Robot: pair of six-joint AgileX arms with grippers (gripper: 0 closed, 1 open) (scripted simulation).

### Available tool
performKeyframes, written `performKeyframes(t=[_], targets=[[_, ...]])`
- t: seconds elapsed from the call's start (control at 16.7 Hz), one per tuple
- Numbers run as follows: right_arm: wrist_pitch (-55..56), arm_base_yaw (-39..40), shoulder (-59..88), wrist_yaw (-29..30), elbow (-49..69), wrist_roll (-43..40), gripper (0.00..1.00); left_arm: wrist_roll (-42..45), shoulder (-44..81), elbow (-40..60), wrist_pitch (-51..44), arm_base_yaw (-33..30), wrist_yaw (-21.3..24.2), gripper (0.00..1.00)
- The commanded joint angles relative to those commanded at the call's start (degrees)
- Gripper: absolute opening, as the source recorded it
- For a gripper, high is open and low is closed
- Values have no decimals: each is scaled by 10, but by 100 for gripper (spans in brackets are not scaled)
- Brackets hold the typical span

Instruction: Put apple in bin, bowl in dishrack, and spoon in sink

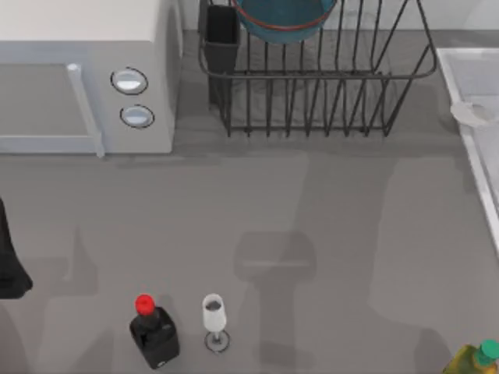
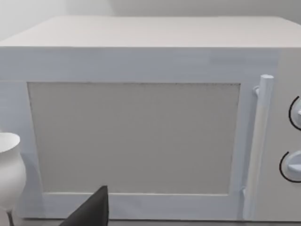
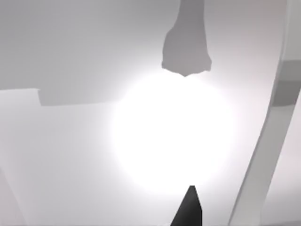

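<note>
From above, the blue bowl (image 1: 284, 19) already sits among the upright bars of the dishrack (image 1: 320, 86) at the tabletop's (image 1: 312, 234) far edge, and the pale sink (image 1: 475, 117) runs along the right side. The white microwave (image 1: 86, 78) with two round knobs stands far left; near the front are one dark bottle (image 1: 154, 333) with a red cap, one wine glass (image 1: 214, 318) just beside it, and one yellow bottle (image 1: 475, 360) at the right corner. The left arm (image 1: 9, 265) shows as a dark shape at the left edge. The left wrist view faces the microwave door (image 2: 134, 139), with a pale rounded vessel (image 2: 9, 172) beside it and one dark fingertip (image 2: 91, 209) of the left end effector; how far open it is cannot be told. The right wrist view looks onto a pale, glaring surface, one dark fingertip (image 3: 188, 207) of the right end effector showing; its opening cannot be told either.
</note>
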Motion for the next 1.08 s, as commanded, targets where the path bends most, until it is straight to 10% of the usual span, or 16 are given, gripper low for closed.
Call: performKeyframes(t=[0.84, 1.08], targets=[[0, 0, 0, 0, 0, 0, 98, 0, 0, 0, 0, 0, 0, 100], [0, 0, 0, 0, 0, 0, 100, 0, 0, 0, 0, 0, 0, 100]])
